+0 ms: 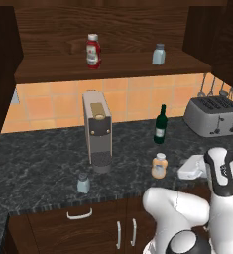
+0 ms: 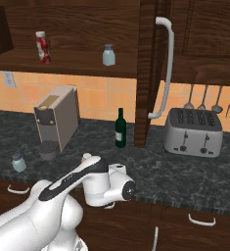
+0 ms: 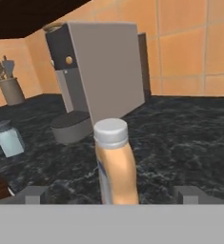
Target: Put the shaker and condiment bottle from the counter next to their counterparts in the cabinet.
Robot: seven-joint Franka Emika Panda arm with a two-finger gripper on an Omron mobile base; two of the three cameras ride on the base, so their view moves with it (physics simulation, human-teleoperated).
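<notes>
The orange-tan condiment bottle [image 1: 159,165] with its white cap stands on the black counter [image 1: 38,168], right of the coffee machine. In the hand view the condiment bottle [image 3: 116,164] rises between my two fingertips [image 3: 35,194], which stand wide apart and clear of it. My gripper [image 1: 181,171] is open, level with the bottle and just to its right. The pale shaker [image 1: 83,183] stands near the counter's front edge, left of the bottle. On the cabinet shelf [image 1: 113,67] stand the red bottle [image 1: 92,51] and the second shaker [image 1: 158,54].
A grey coffee machine [image 1: 98,131] stands behind the shaker. A dark green wine bottle [image 1: 160,125] is behind the condiment bottle, and a toaster [image 1: 214,116] at the back right. The open cabinet door with its long handle [image 2: 165,63] juts out right of the shelf.
</notes>
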